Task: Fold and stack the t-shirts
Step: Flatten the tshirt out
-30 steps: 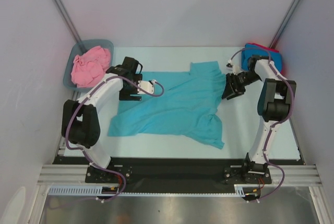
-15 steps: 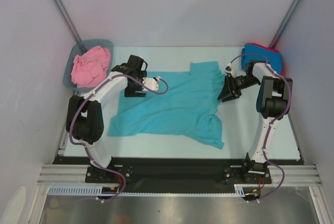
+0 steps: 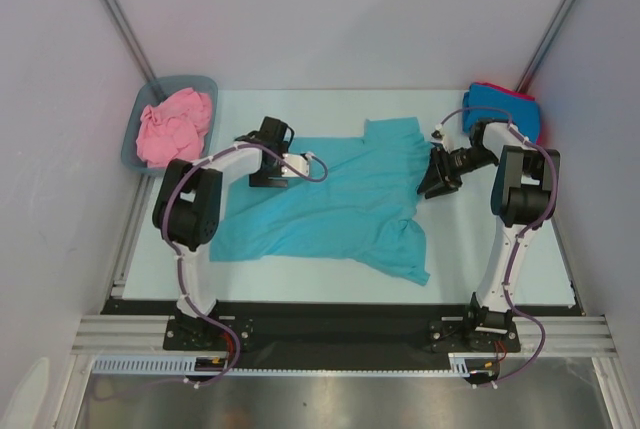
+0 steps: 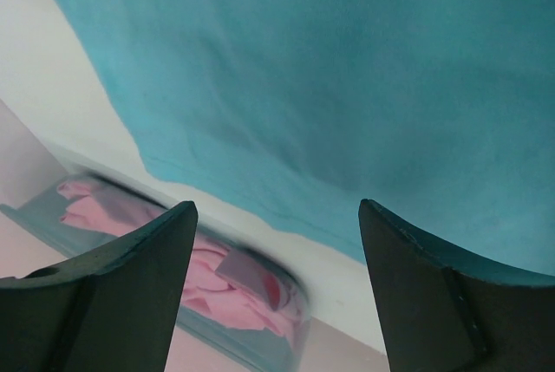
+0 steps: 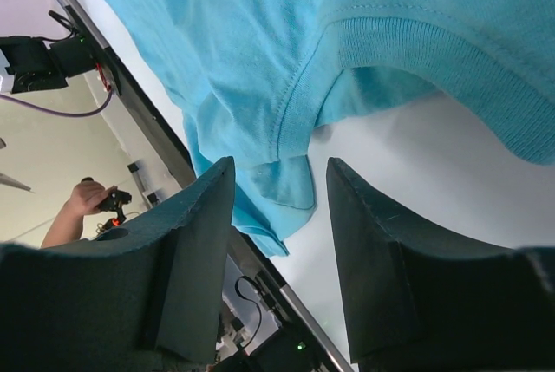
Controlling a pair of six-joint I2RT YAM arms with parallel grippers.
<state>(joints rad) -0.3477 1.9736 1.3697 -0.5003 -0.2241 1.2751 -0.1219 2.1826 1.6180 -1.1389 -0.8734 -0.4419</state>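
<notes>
Over teal t-shirt point(image 3: 330, 199): left gripper point(image 3: 268, 177) spread wide, right gripper point(image 5: 273, 251) part-spread by collar point(image 5: 299, 103), nothing pinched. Risk of snagging one layer only, skewing fold.

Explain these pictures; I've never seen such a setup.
The left arm and right arm are robots bolted at the near edge of a table. The wide picture looks down from above and behind them. The other two come from a camera on each wrist; the dark shapes at the bottom are that hand's own fingers. A teal shirt lies spread in the middle. A pink shirt sits in a tub at the far left; a blue shirt lies on a red shirt at the far right. The left hand and right hand are open near the teal shirt's edges, holding nothing.
</notes>
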